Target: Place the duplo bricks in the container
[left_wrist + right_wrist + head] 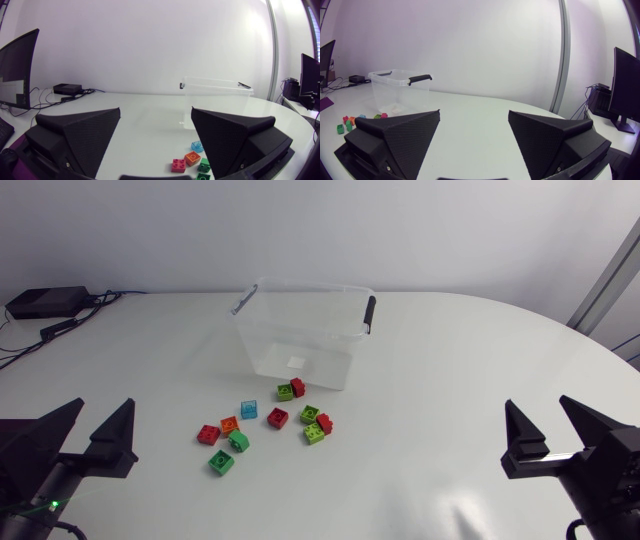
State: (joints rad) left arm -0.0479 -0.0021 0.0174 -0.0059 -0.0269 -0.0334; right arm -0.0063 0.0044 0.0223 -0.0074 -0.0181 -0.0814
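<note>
Clear container [262,340], black handles, stands far-centre on desk [450,350]. Bricks [278,417] in red, orange, blue and green lie scattered on desk just near of container, slightly left. Left end effector [104,404] near-left, fingers spread wide, holding nothing. Right end effector [538,402] near-right, fingers spread wide, holding nothing. Both well apart from bricks.
</note>
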